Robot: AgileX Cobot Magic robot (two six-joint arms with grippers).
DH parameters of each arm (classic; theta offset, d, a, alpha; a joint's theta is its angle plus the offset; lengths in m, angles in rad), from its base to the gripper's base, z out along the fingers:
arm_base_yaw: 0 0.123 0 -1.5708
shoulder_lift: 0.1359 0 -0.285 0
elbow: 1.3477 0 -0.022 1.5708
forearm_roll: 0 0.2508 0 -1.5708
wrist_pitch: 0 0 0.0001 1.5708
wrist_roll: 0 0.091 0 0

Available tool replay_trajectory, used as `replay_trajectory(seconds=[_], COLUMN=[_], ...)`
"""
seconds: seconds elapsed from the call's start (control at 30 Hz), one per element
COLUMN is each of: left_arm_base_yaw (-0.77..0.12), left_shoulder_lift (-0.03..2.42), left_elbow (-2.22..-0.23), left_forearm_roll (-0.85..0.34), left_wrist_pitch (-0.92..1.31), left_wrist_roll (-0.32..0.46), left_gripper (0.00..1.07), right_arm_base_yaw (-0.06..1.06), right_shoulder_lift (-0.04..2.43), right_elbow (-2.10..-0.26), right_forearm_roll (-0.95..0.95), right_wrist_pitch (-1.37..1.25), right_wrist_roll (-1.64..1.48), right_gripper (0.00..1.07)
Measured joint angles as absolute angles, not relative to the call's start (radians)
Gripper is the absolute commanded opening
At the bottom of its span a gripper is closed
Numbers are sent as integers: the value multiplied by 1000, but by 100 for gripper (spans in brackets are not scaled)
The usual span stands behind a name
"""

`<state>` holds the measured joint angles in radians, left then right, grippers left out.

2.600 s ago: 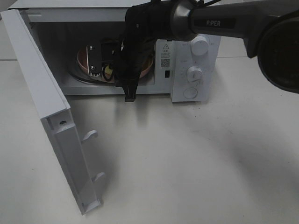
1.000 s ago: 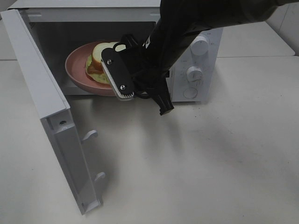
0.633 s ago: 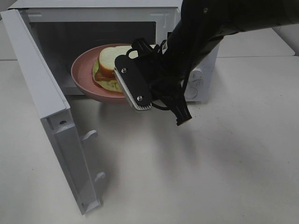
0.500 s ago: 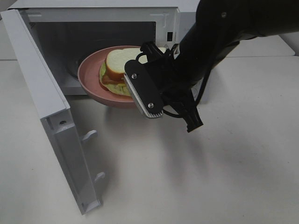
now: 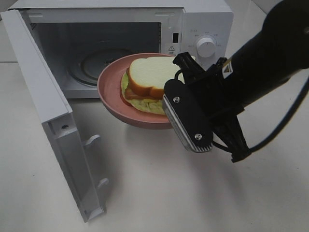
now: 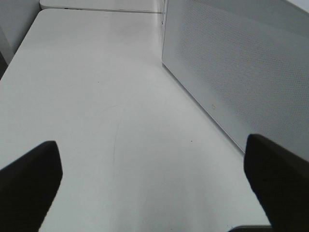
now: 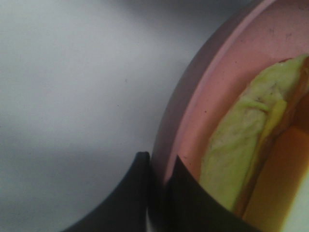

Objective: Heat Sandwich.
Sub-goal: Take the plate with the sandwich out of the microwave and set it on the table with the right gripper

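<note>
sandwich point(image 5: 147, 77) on pink plate point(image 5: 108, 94), right gripper point(image 5: 175, 113) holding rim

overall light: bright, even and diffuse in the high view, coming from above; nothing is blown out.
shadows: soft grey ones on the table point(image 5: 159, 193) under the pink plate point(image 5: 112, 96) and below the right arm point(image 5: 260, 63); another beside the open microwave door point(image 5: 53, 130).
microwave cavity point(image 5: 91, 53): dimmer than the table, its back wall grey.
right arm tone: nearly black, little surface detail visible.
high view sharpness: mostly crisp; the arm's far right part is soft.
left wrist view: bright, washed pale; the left gripper's fingers point(image 6: 29, 186) are dark and blurred.
right wrist view: very close and out of focus; the sandwich point(image 7: 241, 154) and plate rim are soft, the table a grey gradient darker toward one corner.
</note>
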<state>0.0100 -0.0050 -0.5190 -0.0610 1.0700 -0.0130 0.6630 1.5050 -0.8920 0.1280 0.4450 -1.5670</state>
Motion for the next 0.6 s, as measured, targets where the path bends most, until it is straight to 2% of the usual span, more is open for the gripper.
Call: replay_trajectory(seconds=[0.6], left_arm_base_yaw=[10], left_shoulder_lift=[-5], left_elbow=[-519], left_forearm_roll=[-61], left_wrist_pitch=[1070], left_wrist_roll=[-13], left_gripper=[98], right_arm_base_yaw=[663], right_shoulder_lift=[1197], right_elbow=[-667], right_forearm_roll=[103], right_wrist_pitch=[455], right_wrist_roll=[-1511], right_gripper=[0])
